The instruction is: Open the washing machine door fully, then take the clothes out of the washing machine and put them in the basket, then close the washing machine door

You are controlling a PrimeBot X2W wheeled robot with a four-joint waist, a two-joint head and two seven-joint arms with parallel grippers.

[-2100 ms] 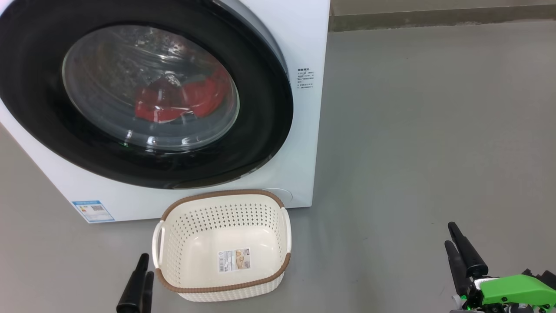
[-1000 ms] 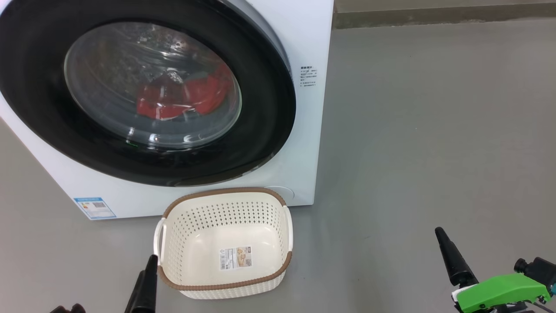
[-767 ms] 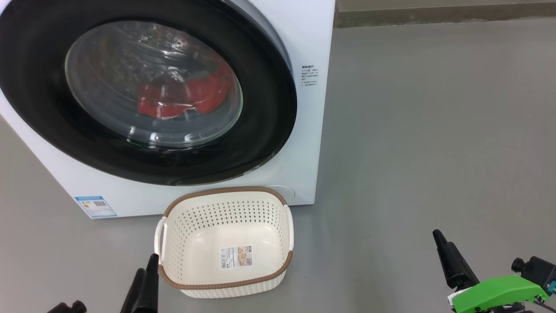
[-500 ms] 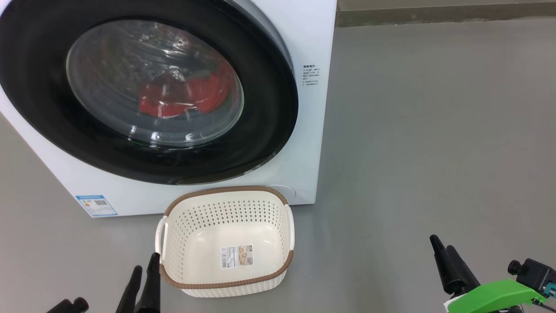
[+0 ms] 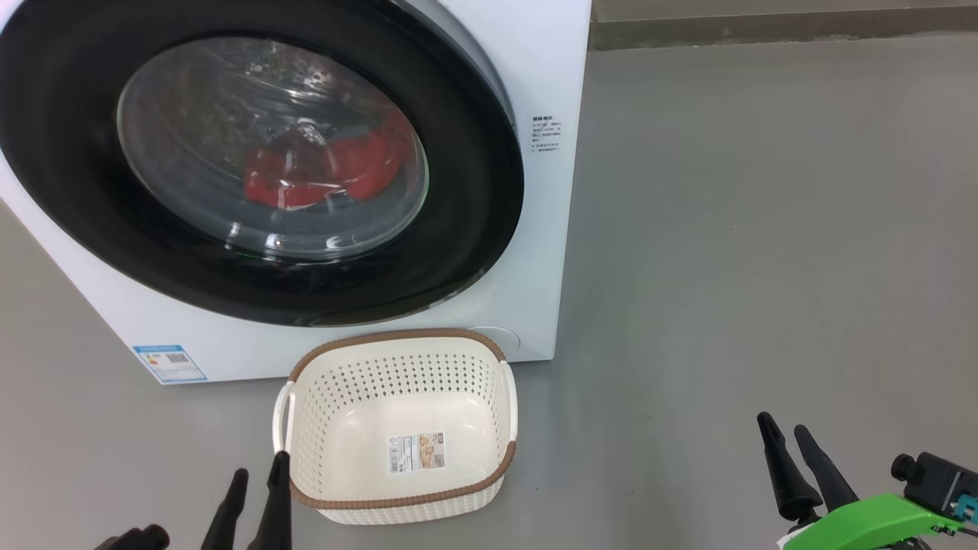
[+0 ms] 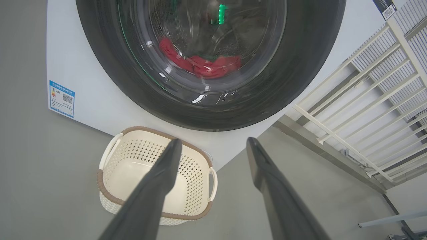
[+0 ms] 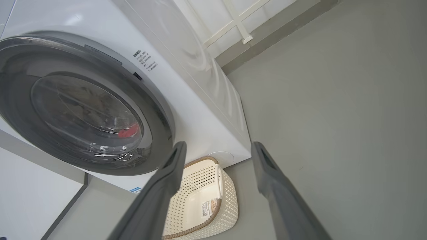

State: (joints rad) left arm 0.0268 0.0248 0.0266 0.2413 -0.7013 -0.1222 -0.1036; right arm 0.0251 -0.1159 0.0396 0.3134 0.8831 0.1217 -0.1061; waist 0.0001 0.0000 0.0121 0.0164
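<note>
Washing machine door (image 5: pixel 474 191) shut ahead of left gripper (image 5: pixel 260 466) and right gripper (image 5: pixel 781 424), both spread, empty; grip could slip on its gloss.

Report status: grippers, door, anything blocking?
Left gripper open, empty; right gripper open, empty. Washing machine door shut, red clothes inside. Basket empty, standing below door.

A white front-loading washing machine (image 5: pixel 539 61) stands on a grey floor (image 5: pixel 764 229). Its round, black-rimmed washing machine door (image 5: pixel 474 229) looks shut. Red clothes (image 5: pixel 328 172) lie heaped inside, behind the door's glass. A cream perforated basket (image 5: pixel 393 334) with a brown rim sits upright and empty, just in front of the machine.
</note>
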